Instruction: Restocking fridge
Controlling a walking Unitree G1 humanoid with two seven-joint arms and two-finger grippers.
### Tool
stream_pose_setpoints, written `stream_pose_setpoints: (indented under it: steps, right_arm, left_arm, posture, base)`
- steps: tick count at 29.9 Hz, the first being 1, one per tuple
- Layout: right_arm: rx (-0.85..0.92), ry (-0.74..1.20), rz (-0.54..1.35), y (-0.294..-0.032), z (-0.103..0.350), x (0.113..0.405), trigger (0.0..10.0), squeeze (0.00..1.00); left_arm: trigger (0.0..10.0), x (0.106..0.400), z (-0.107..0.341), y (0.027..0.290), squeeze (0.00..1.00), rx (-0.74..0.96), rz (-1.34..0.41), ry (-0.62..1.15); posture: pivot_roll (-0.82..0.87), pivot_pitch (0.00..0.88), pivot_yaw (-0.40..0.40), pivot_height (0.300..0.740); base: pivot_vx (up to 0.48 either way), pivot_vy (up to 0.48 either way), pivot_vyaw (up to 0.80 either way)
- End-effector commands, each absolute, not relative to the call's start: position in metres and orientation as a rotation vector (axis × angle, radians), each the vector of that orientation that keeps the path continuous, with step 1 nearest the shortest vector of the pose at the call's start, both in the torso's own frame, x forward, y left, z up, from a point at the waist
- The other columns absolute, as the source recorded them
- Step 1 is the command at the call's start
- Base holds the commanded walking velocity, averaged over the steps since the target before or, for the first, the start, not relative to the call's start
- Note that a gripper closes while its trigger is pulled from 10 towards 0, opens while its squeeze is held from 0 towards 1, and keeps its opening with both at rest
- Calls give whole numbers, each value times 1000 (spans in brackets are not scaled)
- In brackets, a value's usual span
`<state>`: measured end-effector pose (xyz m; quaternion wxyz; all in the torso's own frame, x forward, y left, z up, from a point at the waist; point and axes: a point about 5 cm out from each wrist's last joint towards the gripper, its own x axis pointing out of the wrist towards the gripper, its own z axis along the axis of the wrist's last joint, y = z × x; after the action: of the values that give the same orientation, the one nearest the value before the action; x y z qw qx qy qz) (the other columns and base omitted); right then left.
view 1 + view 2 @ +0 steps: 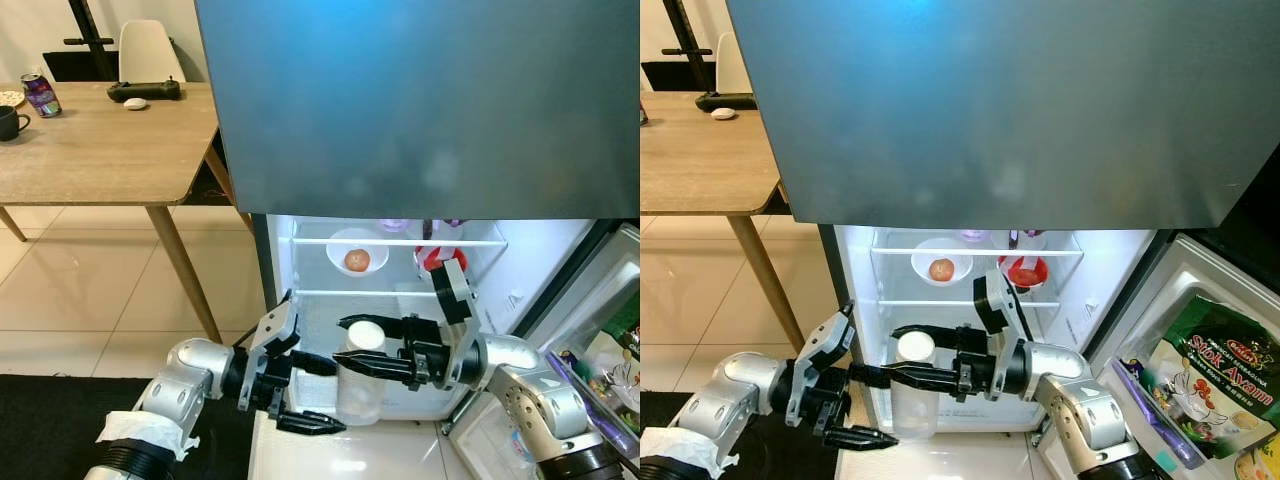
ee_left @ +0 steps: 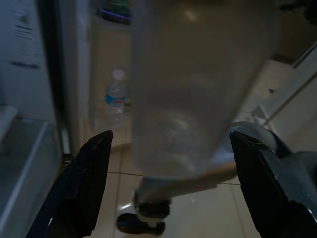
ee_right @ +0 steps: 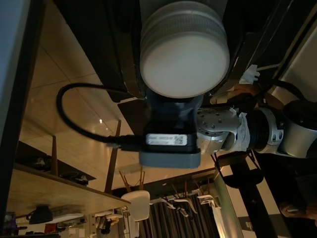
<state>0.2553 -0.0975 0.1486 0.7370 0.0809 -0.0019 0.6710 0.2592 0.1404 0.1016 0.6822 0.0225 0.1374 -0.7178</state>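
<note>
Both grippers are meeting at six o'clock before the open fridge: right gripper is clamping the clear bottle near its white cap while left gripper's jaws are straddling it open, so they should be sliding it inward upright.

Bottle before open fridge

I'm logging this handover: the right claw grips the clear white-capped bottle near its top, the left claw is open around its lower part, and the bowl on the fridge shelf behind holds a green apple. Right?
Not quite. The fruit in the white bowl is orange-red, not green, as the left eye view shows. The rest holds: the right claw grips the bottle near its white cap, and the left claw stands open around its lower part.
</note>
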Motion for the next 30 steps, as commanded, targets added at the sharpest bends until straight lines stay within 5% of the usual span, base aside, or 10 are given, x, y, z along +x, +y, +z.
stream_pose_setpoints:
  steps: [1,2,30]
  right_arm:
    - [171,-18,1487,-95,153,255,10000,0]
    - [162,-17,1472,-95,152,256,10000,0]
    - [216,-77,1349,-99,162,269,10000,0]
  left_arm:
    - [10000,260,101,136,0,49,-1612,299]
    - [0,260,103,132,0,46,-1618,282]
    - [0,251,106,113,0,-40,-1666,218]
  posture:
    - [-51,0,-10,740]
    - [-51,0,-9,740]
    - [-49,0,-14,740]
  base:
    - [0,0,0]
    - [0,0,0]
    - [0,0,0]
